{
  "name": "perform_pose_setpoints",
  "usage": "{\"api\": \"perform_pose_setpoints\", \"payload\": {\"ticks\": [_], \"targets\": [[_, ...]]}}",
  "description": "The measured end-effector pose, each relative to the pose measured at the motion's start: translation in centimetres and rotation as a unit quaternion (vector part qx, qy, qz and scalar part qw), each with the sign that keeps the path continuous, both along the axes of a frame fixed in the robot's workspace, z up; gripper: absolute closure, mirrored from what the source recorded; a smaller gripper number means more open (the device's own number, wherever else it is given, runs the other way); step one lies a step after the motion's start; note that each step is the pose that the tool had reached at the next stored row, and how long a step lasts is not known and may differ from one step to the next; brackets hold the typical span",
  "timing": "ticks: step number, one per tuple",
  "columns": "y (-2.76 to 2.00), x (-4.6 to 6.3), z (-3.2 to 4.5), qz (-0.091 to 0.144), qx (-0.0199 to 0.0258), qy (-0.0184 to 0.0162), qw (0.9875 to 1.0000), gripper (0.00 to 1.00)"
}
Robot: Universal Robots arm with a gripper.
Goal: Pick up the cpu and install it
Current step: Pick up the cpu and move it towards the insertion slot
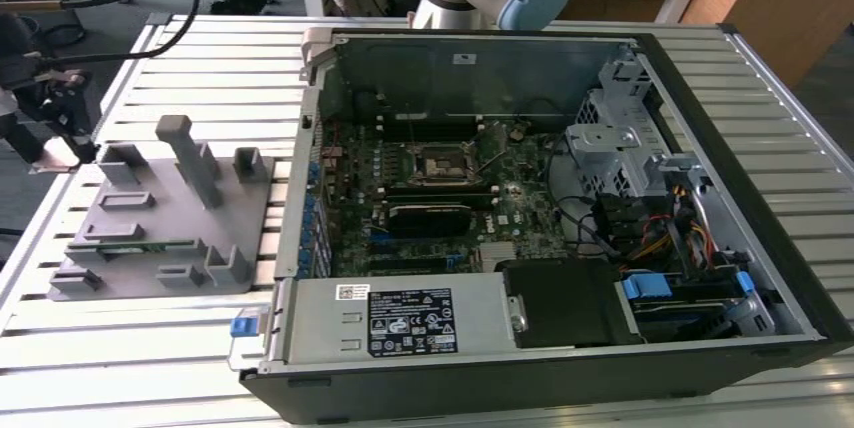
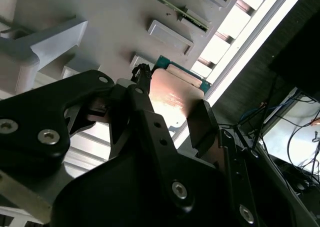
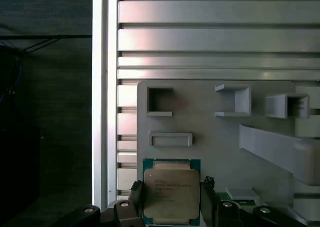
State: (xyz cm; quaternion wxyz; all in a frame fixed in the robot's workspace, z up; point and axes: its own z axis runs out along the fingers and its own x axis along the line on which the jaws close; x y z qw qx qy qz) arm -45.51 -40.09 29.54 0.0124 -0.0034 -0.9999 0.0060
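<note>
Item, at the exterior view's left: gripper (image 3: 171, 199), fingers (image 3: 136, 196) pressed against two opposite edges of the cpu (image 3: 171, 187) and clamped on it, silver top toward both wrist cameras. The edge hold probably spares the underside contacts. Just beside it: grey fixture tray (image 1: 160, 213). Right, well apart: open computer case (image 1: 467, 68) and motherboard socket (image 1: 438, 166), located by the exterior view. The wrist views supply the grip detail.

Silver-topped, green-edged cpu (image 3: 171, 192), grey holder tray (image 3: 220, 147), ribbed pale table (image 3: 215, 37)
</note>
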Motion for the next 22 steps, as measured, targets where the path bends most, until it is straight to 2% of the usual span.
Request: {"api": "perform_pose_setpoints", "payload": {"ticks": [7,22], "targets": [[0.00,0.0,1.53,0.000,0.0000,0.0000,1.0000,0.46],[0.00,0.0,4.19,0.000,0.0000,0.0000,1.0000,0.46]]}}
